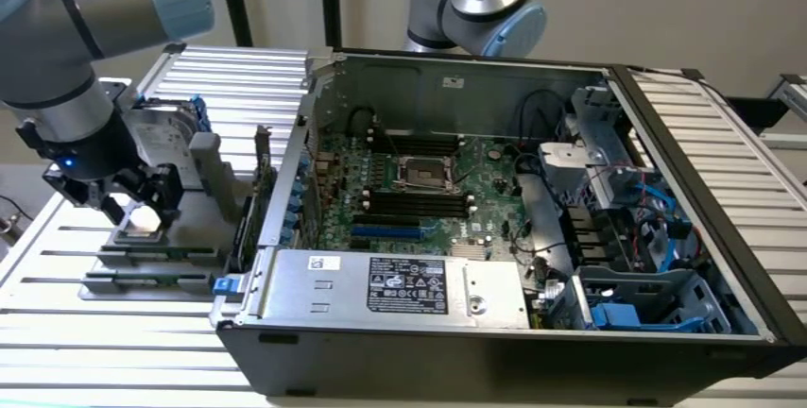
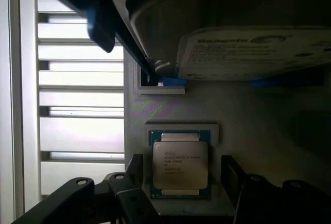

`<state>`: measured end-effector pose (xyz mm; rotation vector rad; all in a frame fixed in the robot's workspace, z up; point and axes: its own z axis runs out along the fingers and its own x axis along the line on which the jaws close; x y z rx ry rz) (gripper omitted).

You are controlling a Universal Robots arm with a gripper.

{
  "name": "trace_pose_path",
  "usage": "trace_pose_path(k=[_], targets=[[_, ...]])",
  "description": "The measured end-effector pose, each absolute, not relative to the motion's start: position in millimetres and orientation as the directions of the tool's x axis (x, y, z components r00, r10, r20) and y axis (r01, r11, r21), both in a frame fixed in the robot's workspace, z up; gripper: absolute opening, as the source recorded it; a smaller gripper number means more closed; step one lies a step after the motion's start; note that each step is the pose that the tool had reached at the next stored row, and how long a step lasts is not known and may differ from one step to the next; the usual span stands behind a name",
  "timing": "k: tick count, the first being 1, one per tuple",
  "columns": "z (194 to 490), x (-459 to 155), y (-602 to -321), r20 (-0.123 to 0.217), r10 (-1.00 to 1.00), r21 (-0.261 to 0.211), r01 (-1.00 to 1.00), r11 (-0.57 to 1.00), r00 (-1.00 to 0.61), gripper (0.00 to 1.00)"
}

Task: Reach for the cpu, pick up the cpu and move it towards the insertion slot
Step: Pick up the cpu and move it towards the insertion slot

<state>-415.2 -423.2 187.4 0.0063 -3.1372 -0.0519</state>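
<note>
The gripper (image 2: pixel 183 169) is spread wide, one finger on each side of the cpu (image 2: pixel 180 164) and close to its edges. The cpu lies flat, metal top up, in a square recess of a grey holder (image 2: pixel 258 115). Just beyond it in the same holder stands a hard drive (image 2: pixel 253 50) with blue clips. In the exterior view the gripper (image 1: pixel 132 202) hangs over the holder on the slatted table (image 1: pixel 127 332). The insertion slot (image 1: pixel 422 172) sits well apart, inside the open computer case (image 1: pixel 505 351), whose side wall stands between.
</note>
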Motion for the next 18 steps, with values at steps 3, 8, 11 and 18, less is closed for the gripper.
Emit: trace_pose_path(k=[3,8,11,18], targets=[[186.9,-415.2,-423.1,0.004,-0.004,0.033,-0.004,0.999,-1.0,0.71],[186.5,-415.2,-422.0,0.004,-0.004,0.033,-0.004,0.999,-1.0,0.71],[186.4,-415.3,-421.6,0.004,-0.004,0.033,-0.004,0.999,-1.0,0.63],[186.3,-415.2,-421.3,0.004,-0.004,0.033,-0.004,0.999,-1.0,0.56]])
